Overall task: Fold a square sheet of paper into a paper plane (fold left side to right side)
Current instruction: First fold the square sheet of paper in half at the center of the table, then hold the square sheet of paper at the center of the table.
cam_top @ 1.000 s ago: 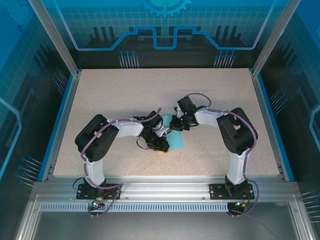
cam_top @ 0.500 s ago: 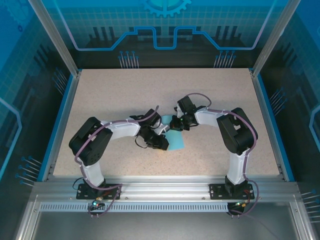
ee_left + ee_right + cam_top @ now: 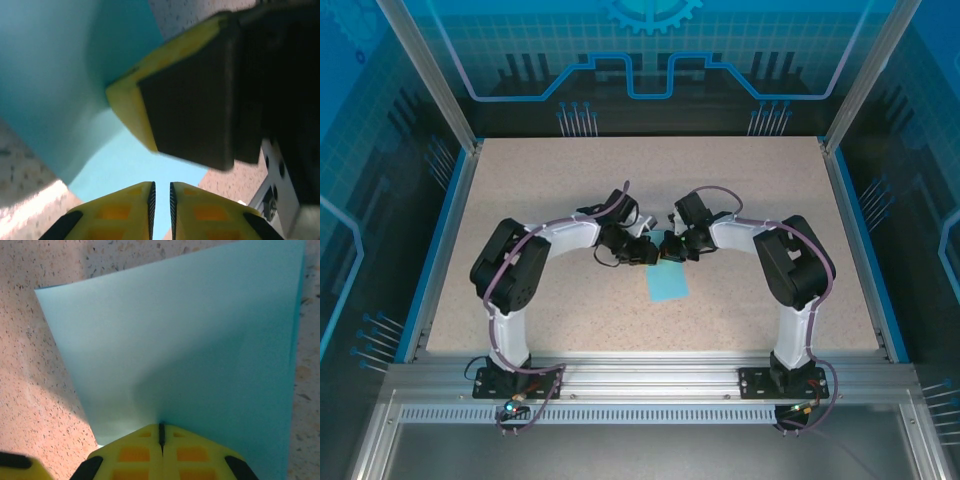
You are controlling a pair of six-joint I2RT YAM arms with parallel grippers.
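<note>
At mid-tabletop [image 3: 550, 200], the square sheet of paper [image 3: 667, 283] looks folded in half, with the plane's creases still to make. The right hand [image 3: 161, 427] is closed tight and the left hand [image 3: 161, 186] is nearly closed.

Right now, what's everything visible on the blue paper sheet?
The square sheet of paper is thin, plain light blue, folded over, with a doubled edge showing on one side. It lies on the speckled table mid-workspace, bulging slightly near its far edge, where the right gripper's shut jaws appear to pinch it.
</note>
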